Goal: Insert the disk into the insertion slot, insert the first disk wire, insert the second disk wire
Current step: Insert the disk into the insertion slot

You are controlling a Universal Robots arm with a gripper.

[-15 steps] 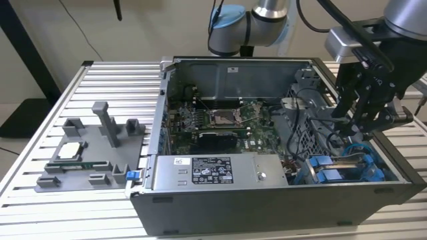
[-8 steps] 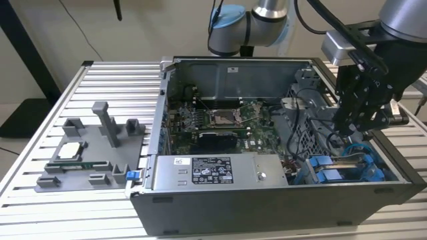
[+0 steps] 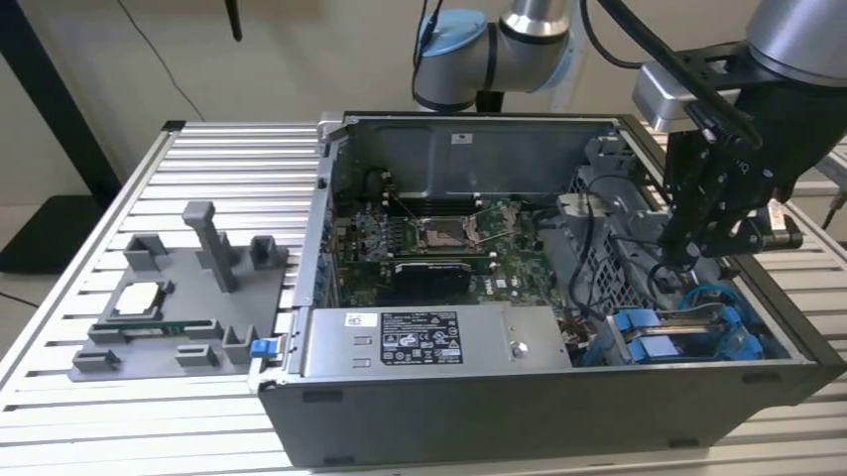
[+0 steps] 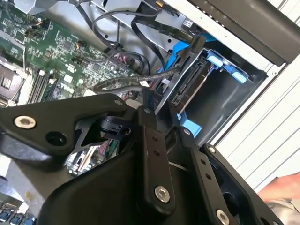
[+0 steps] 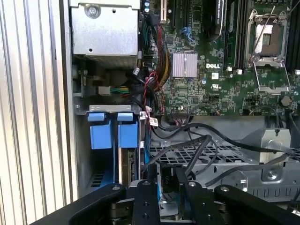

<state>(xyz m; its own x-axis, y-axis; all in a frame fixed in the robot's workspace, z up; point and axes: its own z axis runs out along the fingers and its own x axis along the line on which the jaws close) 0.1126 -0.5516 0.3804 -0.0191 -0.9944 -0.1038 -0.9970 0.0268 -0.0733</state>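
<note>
**Gripper (image 3: 685, 253) low over the drive bay, disk in its slot**

Seen from across the room, the gripper hangs inside the open computer case (image 3: 530, 412), just past the power-supply box (image 3: 437, 340) towards the exterior view's right. Whether it is clamped on anything I cannot tell.

The insertion slot (image 5: 110, 108) lies right beside the power-supply box, with its blue tabs (image 5: 101, 133) at the mouth. The disk (image 4: 192, 82) sits inside that slot in its blue carrier, one narrow edge turned towards the gripper (image 4: 158, 110).

Loose black cables (image 5: 201, 145) trail across the perforated metal a little further from the power-supply box, and a braided cable (image 4: 126, 84) runs close by the gripper. Whether any wire is plugged into the disk I cannot tell.

The motherboard (image 3: 437, 238) lies just behind the power-supply box in the exterior view.
</note>
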